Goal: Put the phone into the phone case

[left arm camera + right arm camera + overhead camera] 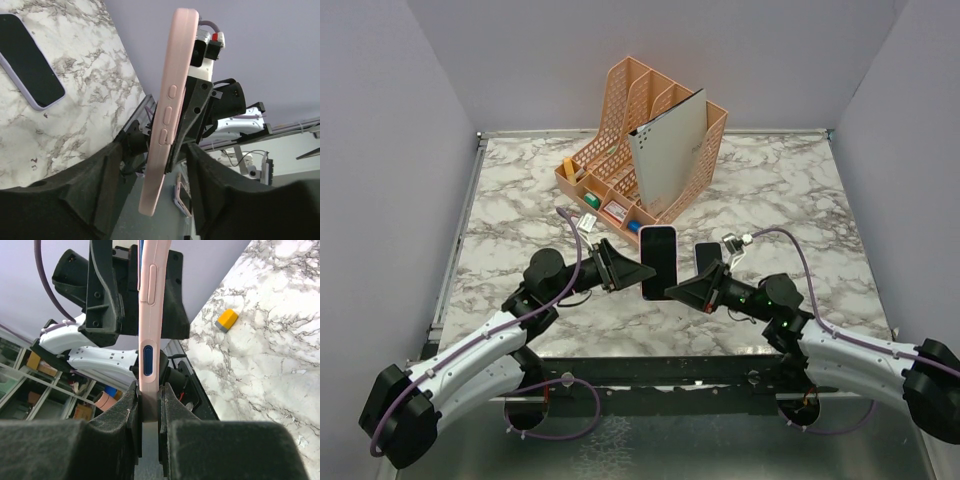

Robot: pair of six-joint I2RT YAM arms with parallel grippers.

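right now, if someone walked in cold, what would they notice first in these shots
The eye goes first to the pink phone case, held up off the table where the two arms meet. The right gripper pinches it, and the left gripper is open around it. Next come the dark-screened phone lying flat on the marble and the orange desk organiser at the back.

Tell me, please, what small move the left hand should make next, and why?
Probably close the left hand gently on the pink case: its fingers straddle it with gaps either side, while the right hand clamps its edge, so a squeeze may seat the phone.
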